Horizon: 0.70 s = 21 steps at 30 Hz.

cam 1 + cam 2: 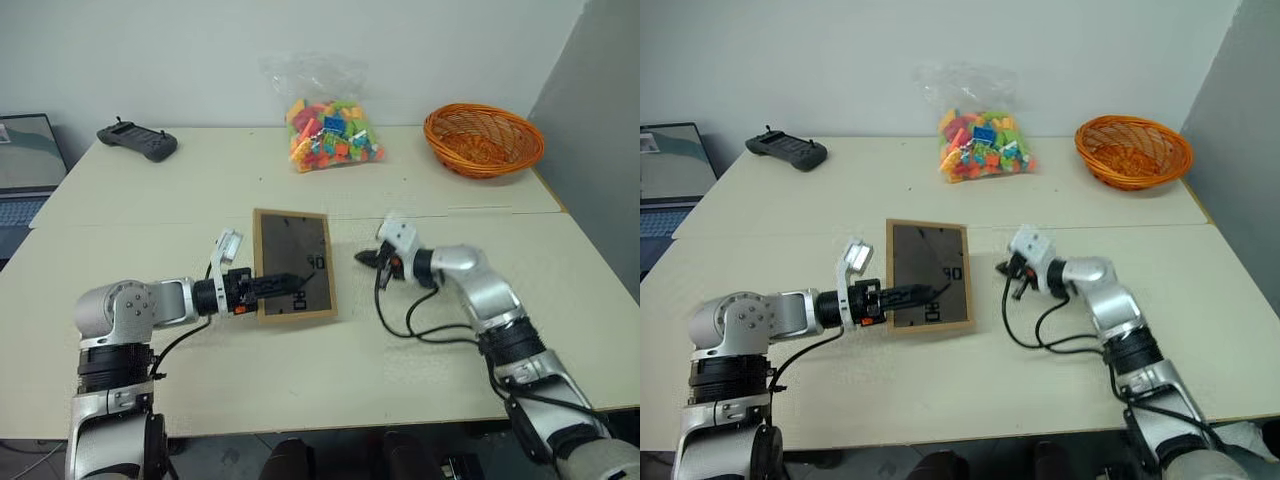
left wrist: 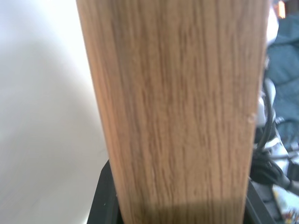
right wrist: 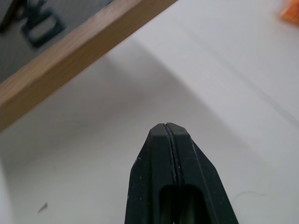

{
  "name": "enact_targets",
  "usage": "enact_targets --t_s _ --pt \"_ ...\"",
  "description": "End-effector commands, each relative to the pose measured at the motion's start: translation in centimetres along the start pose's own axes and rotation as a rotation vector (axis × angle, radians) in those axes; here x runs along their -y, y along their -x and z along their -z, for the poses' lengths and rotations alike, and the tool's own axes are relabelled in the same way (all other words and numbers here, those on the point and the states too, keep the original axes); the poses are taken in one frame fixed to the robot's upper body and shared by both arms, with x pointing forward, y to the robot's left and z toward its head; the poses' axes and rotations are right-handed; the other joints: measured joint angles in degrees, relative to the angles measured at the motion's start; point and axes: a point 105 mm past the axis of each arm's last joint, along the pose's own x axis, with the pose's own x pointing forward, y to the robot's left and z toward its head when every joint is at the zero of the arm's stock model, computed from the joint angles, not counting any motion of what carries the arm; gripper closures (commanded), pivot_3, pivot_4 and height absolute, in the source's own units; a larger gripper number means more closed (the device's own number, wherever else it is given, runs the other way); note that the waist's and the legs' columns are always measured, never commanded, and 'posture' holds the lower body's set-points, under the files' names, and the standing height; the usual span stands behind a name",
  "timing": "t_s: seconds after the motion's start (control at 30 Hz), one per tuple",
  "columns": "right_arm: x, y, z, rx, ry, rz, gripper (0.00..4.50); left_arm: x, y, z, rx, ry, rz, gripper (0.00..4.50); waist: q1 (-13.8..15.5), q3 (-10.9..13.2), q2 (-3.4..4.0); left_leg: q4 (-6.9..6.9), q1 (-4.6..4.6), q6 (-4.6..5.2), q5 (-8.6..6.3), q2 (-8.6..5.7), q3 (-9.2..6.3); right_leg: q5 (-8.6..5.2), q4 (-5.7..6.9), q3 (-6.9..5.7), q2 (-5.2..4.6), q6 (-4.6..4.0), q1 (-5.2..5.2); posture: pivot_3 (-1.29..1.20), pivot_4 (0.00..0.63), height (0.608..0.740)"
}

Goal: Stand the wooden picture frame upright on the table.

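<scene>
Rectangular light-wood picture frame [image 1: 293, 264], dull dark back, mid-table [image 1: 200, 180] by the seam, pinched at its left edge by left gripper [image 1: 285, 283]. Right gripper [image 1: 364, 258] pressed together, holding nothing, beside frame.

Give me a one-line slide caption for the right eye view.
Left gripper grips the wooden picture frame over the table; shut right gripper hangs beside it.
</scene>
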Motion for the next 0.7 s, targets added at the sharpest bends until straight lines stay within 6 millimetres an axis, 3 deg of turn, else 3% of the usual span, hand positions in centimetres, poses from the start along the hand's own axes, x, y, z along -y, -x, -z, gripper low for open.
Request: enact_targets --t_s 0.03,0.13,0.27,0.47,0.7 --pt "0.5 1.6 -5.0 0.131 -0.032 -0.062 3.92 2.2 0.2 -2.2 0.067 -0.101 0.052 3.57 -0.09 -0.01 0.00 -0.01 -0.02 0.00 0.00 0.00 0.00 0.00 -0.01 0.01 0.00 0.00 -0.01 0.00 0.150 0.740" --pt "0.9 1.8 -5.5 0.126 -0.020 -0.056 3.08 2.0 0.1 -2.5 0.080 -0.088 0.049 3.57 -0.11 -0.01 -0.01 -0.05 0.02 0.00 0.00 0.00 -0.01 0.00 -0.04 0.02 0.01 0.00 -0.01 0.00 0.150 0.740" --pt "1.3 1.4 -3.1 0.068 -0.051 -0.026 2.32 1.5 -0.3 -1.8 0.067 -0.073 0.030 3.57 -0.11 0.00 -0.01 -0.05 -0.01 0.01 0.00 0.00 0.02 0.00 -0.05 0.03 0.00 0.00 -0.02 0.00 0.150 0.740" --pt "0.1 1.7 -0.8 0.075 -0.357 -0.092 2.32 1.5 -0.7 -0.9 0.056 -0.055 0.037 3.57 -0.07 0.00 -0.01 -0.03 -0.06 0.00 0.00 0.00 0.03 0.00 -0.05 0.03 -0.01 0.00 -0.03 0.00 0.150 0.740" --pt "0.3 2.2 -0.4 0.076 -0.446 -0.096 2.32 1.6 -0.6 -1.0 0.060 -0.064 0.033 3.57 -0.08 0.00 -0.01 -0.04 -0.06 0.01 0.00 0.00 0.02 0.00 -0.04 0.02 -0.01 0.00 -0.06 0.00 0.150 0.740"
